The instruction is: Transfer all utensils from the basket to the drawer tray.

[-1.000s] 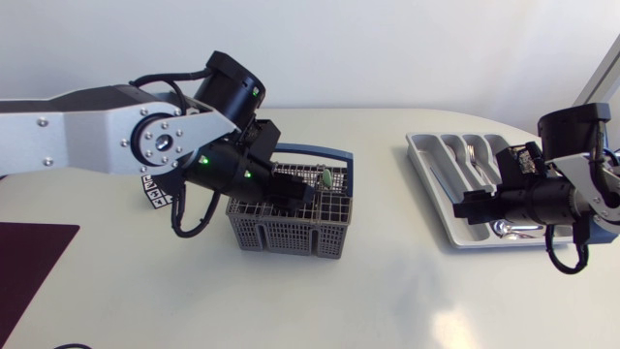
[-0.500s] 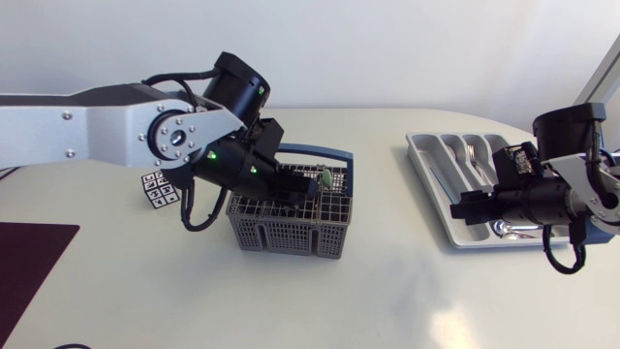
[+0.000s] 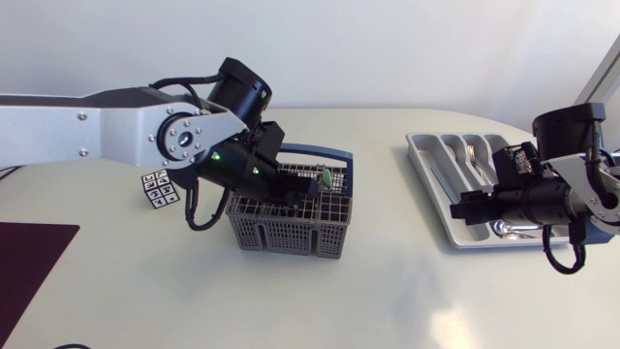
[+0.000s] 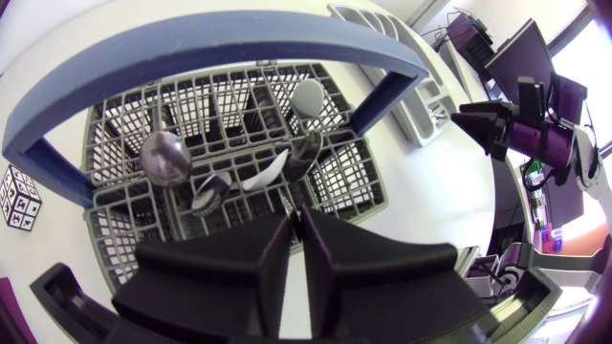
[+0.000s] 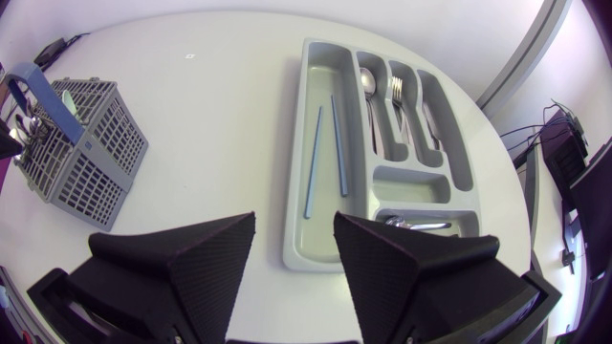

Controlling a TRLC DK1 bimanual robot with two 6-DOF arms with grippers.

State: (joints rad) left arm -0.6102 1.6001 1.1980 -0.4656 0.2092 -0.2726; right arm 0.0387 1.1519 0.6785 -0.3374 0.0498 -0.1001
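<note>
A small white card [image 3: 160,187] printed with black square marks lies on the white table [image 3: 387,301] just beside the grey plastic mesh basket with a blue arched handle [image 3: 291,233]; its marks are too small to be read. The left gripper [image 4: 295,218] is just above the basket's top grid, under the handle. Its fingers are drawn almost together, and a thin metal utensil handle [image 4: 289,203] is pinched between their tips. Round-bowled metal spoons [image 4: 164,158] stand in the compartments ahead of it.

The right gripper [image 5: 295,258] is held wide apart with nothing in it, above the table at the near edge of the grey compartmented drawer tray [image 5: 298,191]. Two light blue rods [image 5: 316,162], a spoon [image 5: 368,91], a fork [image 5: 395,96] and a knife [image 5: 426,105] are laid in the tray's long slots.

Since a second ago the left arm's elbow has been carried towards the basket, so that more of the card is uncovered; the right arm has barely been shifted.
</note>
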